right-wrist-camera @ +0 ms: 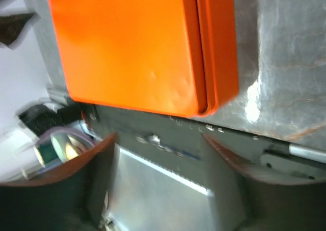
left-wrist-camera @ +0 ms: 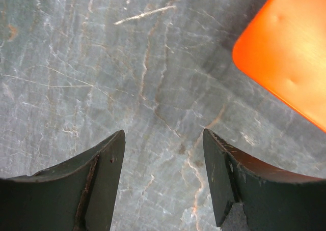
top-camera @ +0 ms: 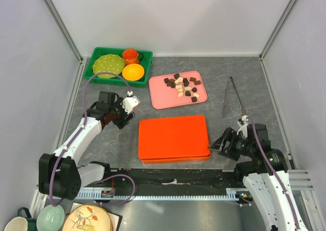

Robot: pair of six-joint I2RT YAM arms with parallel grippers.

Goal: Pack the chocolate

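Several dark brown, reddish-brown and cream chocolate pieces (top-camera: 182, 86) lie on a pink tray (top-camera: 162, 99) at the back middle. A shut orange box (top-camera: 173, 137) lies in front of it; its corner shows in the left wrist view (left-wrist-camera: 288, 53) and its lid and base in the right wrist view (right-wrist-camera: 137, 48). My left gripper (top-camera: 124, 120) is open and empty, over bare table left of the box. My right gripper (top-camera: 218, 143) is open and empty, just right of the box's front right corner.
Metal tongs (top-camera: 232, 95) lie on the table right of the pink tray. A green bin (top-camera: 147, 54) at the back left holds a green plate, an orange cup and a yellow bowl. Cups and a plate (top-camera: 86, 218) sit off the table's near left edge.
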